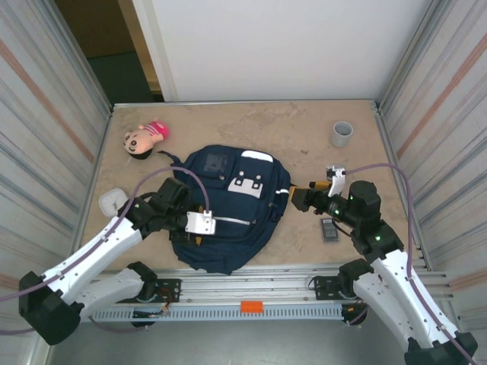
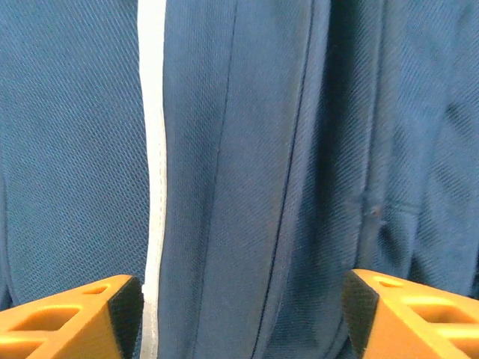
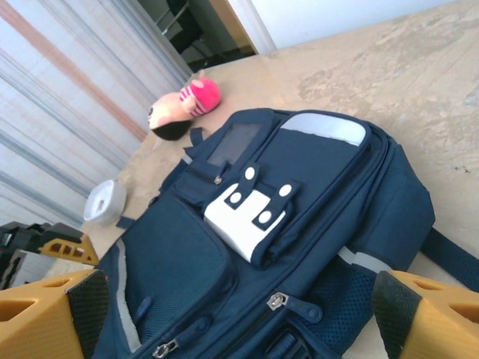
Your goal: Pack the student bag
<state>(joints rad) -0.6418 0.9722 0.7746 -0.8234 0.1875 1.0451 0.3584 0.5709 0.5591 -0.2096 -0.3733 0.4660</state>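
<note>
The student bag [image 1: 236, 239] lies flat in the middle of the table [image 1: 304, 137], zips looking closed. The left gripper [image 2: 239, 314] hangs right over its blue cloth, spread wide, holding nothing. The right gripper [image 3: 236, 310] is spread wide too, just beside the bag. Grabbing loose cloth, not a zip, could drag the whole bag into the doll [image 1: 144, 139].

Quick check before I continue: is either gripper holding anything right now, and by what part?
Nothing is held. The left gripper hangs open over the student bag's front fabric; the right gripper is open beside the bag, empty.
</note>
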